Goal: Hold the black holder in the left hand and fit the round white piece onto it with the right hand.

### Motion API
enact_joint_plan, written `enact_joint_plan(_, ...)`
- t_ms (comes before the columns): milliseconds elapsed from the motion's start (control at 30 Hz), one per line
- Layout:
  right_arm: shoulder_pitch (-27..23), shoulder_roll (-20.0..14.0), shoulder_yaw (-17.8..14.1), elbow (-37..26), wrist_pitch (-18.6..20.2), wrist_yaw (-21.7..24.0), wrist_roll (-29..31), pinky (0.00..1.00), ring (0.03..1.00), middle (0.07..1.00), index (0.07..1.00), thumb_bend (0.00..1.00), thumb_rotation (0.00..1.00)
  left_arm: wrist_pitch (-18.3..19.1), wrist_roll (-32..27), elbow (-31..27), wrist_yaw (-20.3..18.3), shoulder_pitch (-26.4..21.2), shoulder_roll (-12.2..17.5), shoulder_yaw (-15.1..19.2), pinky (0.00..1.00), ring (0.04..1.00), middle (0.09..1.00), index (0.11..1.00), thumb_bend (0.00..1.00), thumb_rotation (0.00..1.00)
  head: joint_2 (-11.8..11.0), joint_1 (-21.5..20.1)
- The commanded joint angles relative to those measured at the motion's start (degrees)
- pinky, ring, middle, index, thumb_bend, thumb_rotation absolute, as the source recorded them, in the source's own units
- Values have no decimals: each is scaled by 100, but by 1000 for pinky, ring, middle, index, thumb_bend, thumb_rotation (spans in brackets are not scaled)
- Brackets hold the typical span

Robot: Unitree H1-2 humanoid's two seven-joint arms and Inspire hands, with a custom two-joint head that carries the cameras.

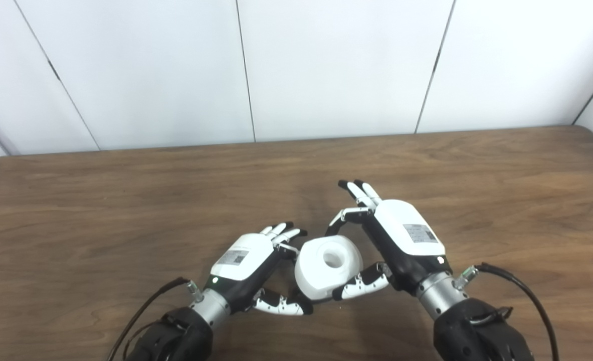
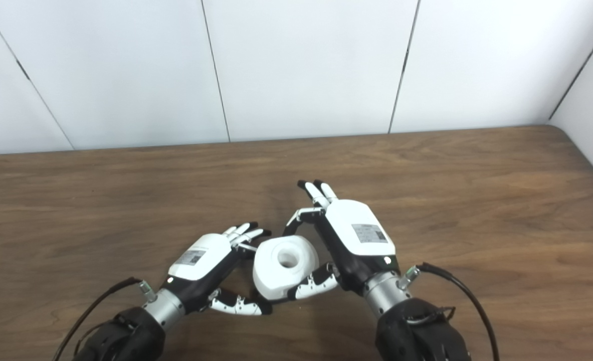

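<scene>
Forearms: you have both dark forearms (image 1: 476, 331) coming in at the bottom edge, nearest the lens, each trailing a black cable (image 1: 522, 291) off the wrist.
Left hand: your left hand (image 1: 248, 260) sits low over the bench, white back upward, fingers (image 1: 283, 231) reaching toward the white piece's left side; its thumb (image 1: 281, 305) runs under the piece's near-left edge.
Left hand state: you cannot tell whether it grips anything; the palm side is hidden beneath the hand's own back.
Black holder: not made out in either view; whatever lies under the white piece is covered.
Round white piece: the round white piece (image 1: 329, 265) sits between your two hands, tilted, its top face with a round hole (image 1: 334, 259) turned up toward the camera.
Right hand: your right hand (image 1: 401, 235) is just right of the piece, back upward. Its thumb (image 1: 361, 283) presses the near-right rim and one finger (image 1: 341, 220) curls over the far edge, so it pinches the piece. Its other fingers (image 1: 359, 190) stick out straight, away from the piece.
Bench: brown wood-grain bench (image 1: 126, 200).
Backdrop: white wall panels (image 1: 326, 65) with thin dark seams behind the bench's far edge.
</scene>
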Motion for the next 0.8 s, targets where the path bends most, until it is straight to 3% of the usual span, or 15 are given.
enact_joint_plan(0, -112, 65, 69, -259, -27, 58, -42, 820, 1000, 970, 480, 511, 141, -99, 37, -56, 61, -81, -67, -64, 1000, 1000, 937, 482, 517, 52, -2, 13)
enact_joint_plan(500, -134, 140, 235, -486, -89, 452, -207, 826, 1000, 968, 480, 511, 141, -93, 44, -4, 92, -111, -159, -95, 1000, 1000, 942, 482, 516, 53, -2, 70)
enact_joint_plan(767, -88, 107, 206, -413, -99, 418, -240, 814, 1000, 960, 480, 512, 140, -92, 79, 4, 92, -115, -144, -92, 1000, 1000, 945, 482, 516, 53, -36, 10)
